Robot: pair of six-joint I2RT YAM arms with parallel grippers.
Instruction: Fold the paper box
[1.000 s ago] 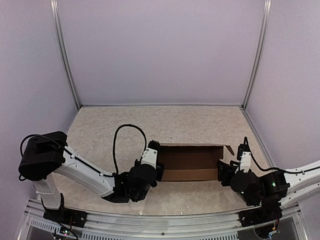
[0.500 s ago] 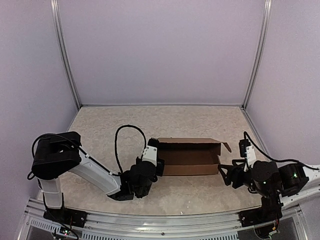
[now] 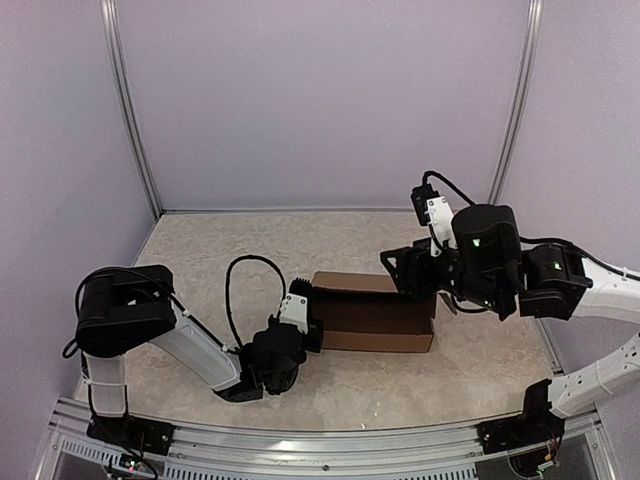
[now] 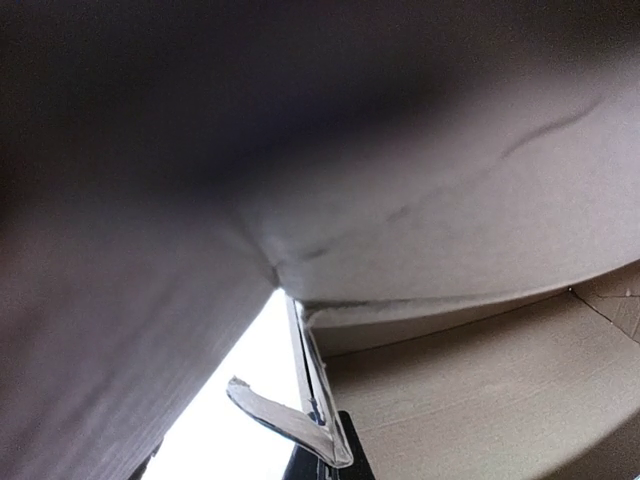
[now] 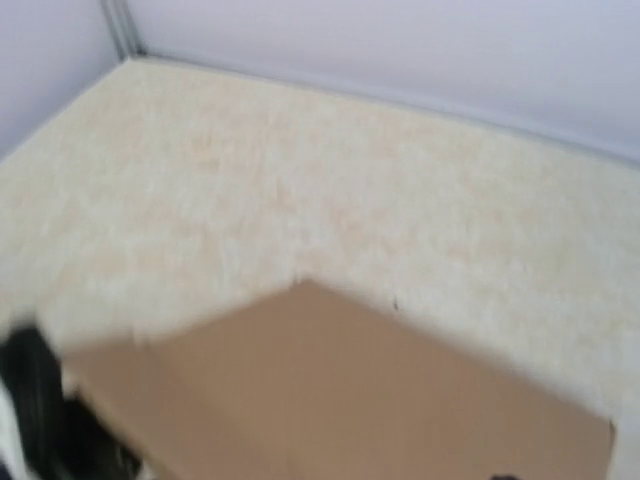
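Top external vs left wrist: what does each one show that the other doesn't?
Only top external: the whole layout. The left gripper sits at the left end of the paper box, the right gripper hangs above its right end, and the table lies around them. Only left wrist: a very close, partly blurred look at cardboard panels meeting at a corner, with a thin bent strip sticking out by the edge. Both: the same brown box. Neither shows clearly whether a finger is clamped on it.
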